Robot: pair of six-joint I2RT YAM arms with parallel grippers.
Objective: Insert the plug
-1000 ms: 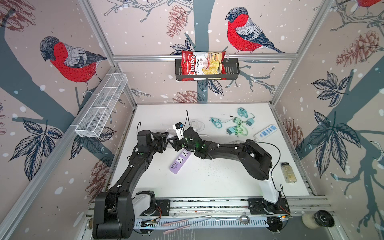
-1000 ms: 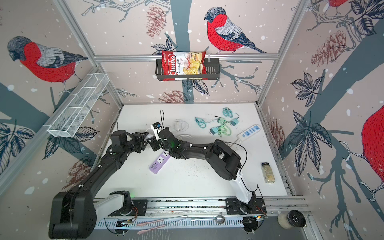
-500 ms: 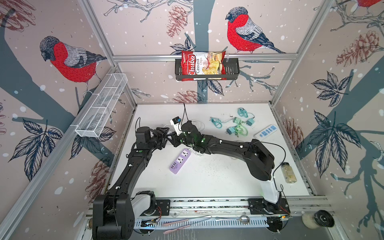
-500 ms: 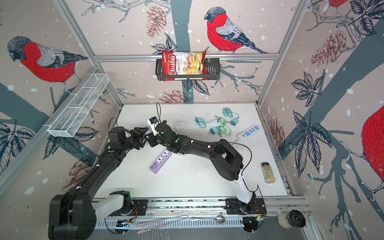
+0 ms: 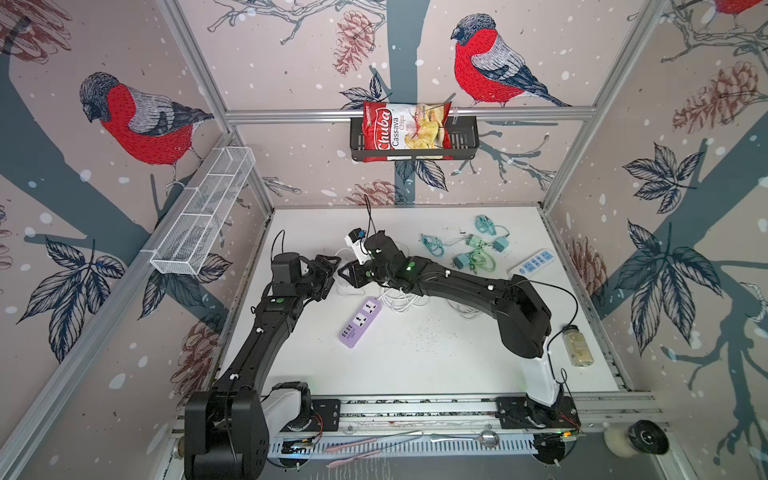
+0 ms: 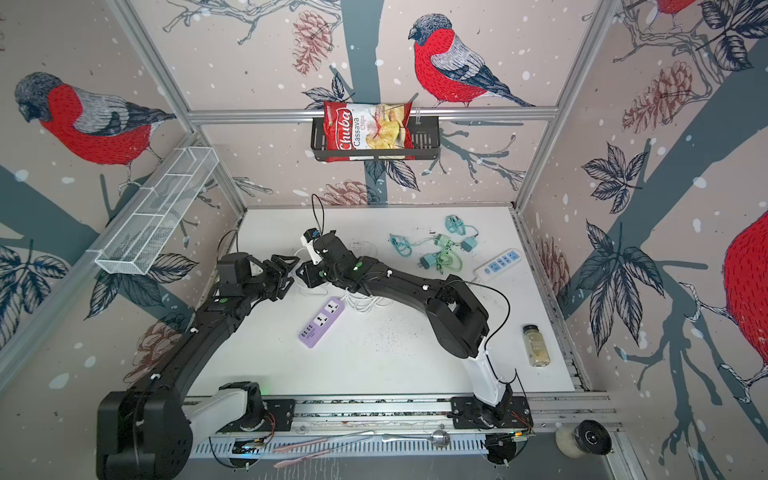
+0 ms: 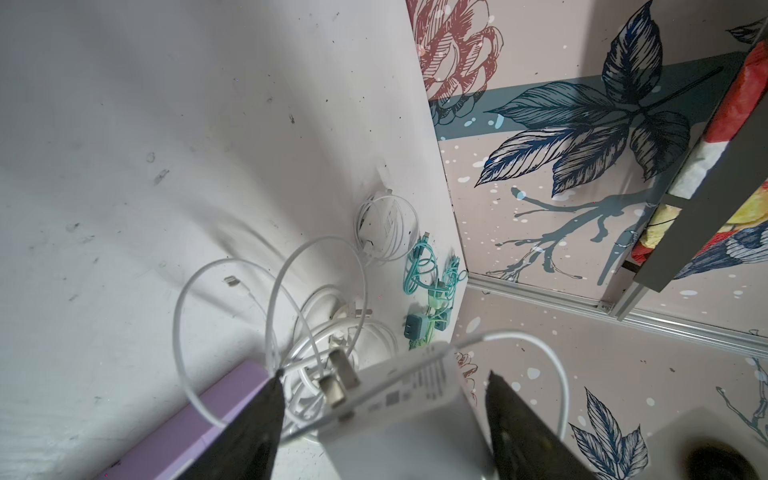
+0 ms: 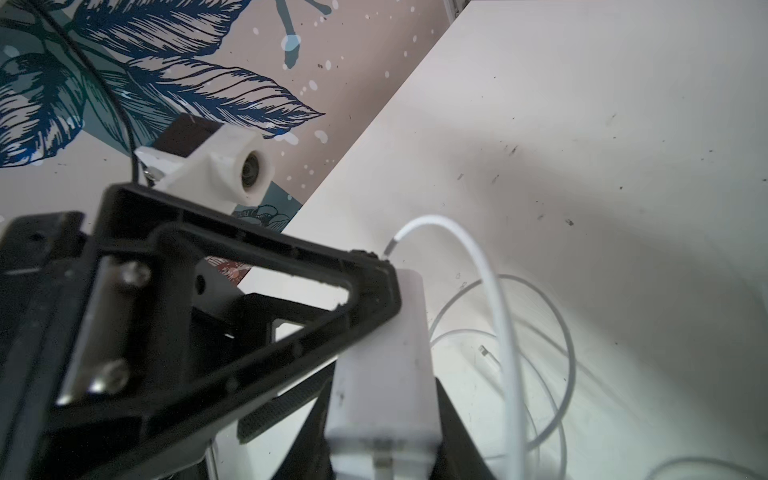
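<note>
White table (image 5: 415, 365) in both top views bears a purple plastic power strip (image 5: 360, 322) left of its middle; left gripper (image 5: 336, 266) and right gripper (image 5: 348, 275) meet near it. Left wrist view: left jaws have just parted around the white two-pronged charger plug (image 7: 415, 399). Right wrist view: right gripper alone clamps it; insertion comes next.

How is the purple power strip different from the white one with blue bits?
The purple power strip is purple; the white power strip is white with blue sockets. In both top views the purple one lies near the middle of the table, the white one by its right edge. Both lie flat, with nothing plugged in.
</note>
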